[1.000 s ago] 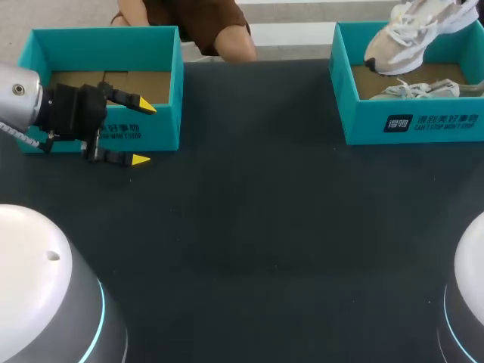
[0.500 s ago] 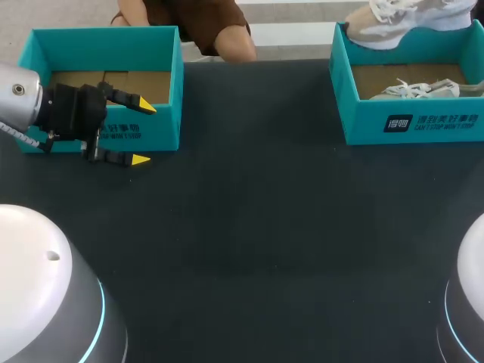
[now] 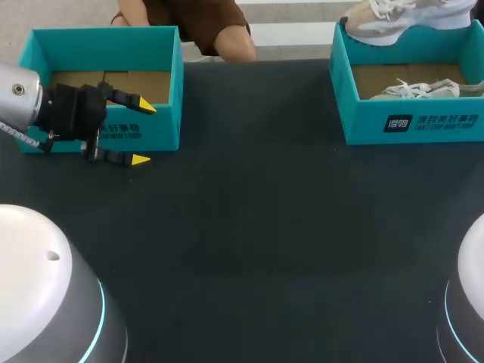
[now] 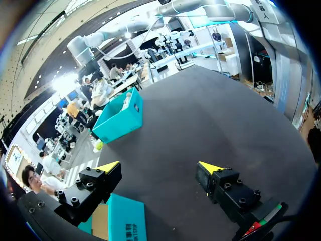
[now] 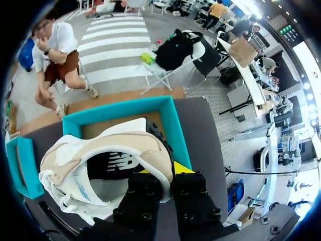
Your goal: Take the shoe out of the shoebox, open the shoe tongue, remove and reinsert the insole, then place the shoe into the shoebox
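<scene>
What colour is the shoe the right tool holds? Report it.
Beige and white shoe, dark inside; clearest in the right wrist view.

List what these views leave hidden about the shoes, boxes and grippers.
- Right wrist view: tips of the right gripper are mostly covered by the heel collar of the shoe.
- Head view: that shoe is cut off by the top edge, gripper out of frame.
- Head view: the second shoe is half hidden by the front wall of the right shoebox.
- Left wrist view: only a corner of the left shoebox shows, by the left gripper.

Black table (image 3: 257, 227), second teal box (image 3: 106, 34)
</scene>
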Controlling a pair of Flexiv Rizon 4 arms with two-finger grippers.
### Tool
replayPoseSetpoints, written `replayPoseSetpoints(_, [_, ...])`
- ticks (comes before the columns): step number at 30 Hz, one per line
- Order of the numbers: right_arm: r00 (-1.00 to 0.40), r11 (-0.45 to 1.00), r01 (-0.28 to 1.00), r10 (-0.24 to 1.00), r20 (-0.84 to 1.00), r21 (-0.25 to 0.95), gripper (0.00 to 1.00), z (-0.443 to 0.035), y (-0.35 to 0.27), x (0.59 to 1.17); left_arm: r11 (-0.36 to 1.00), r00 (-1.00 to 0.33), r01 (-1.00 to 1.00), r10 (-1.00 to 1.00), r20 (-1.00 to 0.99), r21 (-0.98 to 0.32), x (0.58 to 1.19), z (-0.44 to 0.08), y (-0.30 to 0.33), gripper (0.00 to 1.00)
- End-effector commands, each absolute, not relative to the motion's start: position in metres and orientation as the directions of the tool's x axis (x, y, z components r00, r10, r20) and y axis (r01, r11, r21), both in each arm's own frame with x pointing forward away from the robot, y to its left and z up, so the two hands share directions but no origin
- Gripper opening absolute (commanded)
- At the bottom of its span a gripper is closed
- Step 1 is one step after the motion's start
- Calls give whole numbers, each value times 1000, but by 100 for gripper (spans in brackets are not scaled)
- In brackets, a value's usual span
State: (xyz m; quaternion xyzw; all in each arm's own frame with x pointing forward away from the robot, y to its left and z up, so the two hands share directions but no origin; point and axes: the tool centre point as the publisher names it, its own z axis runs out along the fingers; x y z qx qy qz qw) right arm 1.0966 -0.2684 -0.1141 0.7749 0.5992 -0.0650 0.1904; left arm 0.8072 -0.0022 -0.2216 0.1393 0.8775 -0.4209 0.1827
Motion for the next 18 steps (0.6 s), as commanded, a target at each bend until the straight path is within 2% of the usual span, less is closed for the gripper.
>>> replayPoseSetpoints(1, [286, -226, 950, 908, -307, 215, 0, -122, -275, 1099, 608, -894, 399, 91, -438, -687, 806, -222, -2, 100])
replayPoseSetpoints(18, [289, -268, 957, 917, -276, 112, 0, -176, -306, 1109, 608, -894, 399, 91, -438, -687, 806, -222, -2, 100])
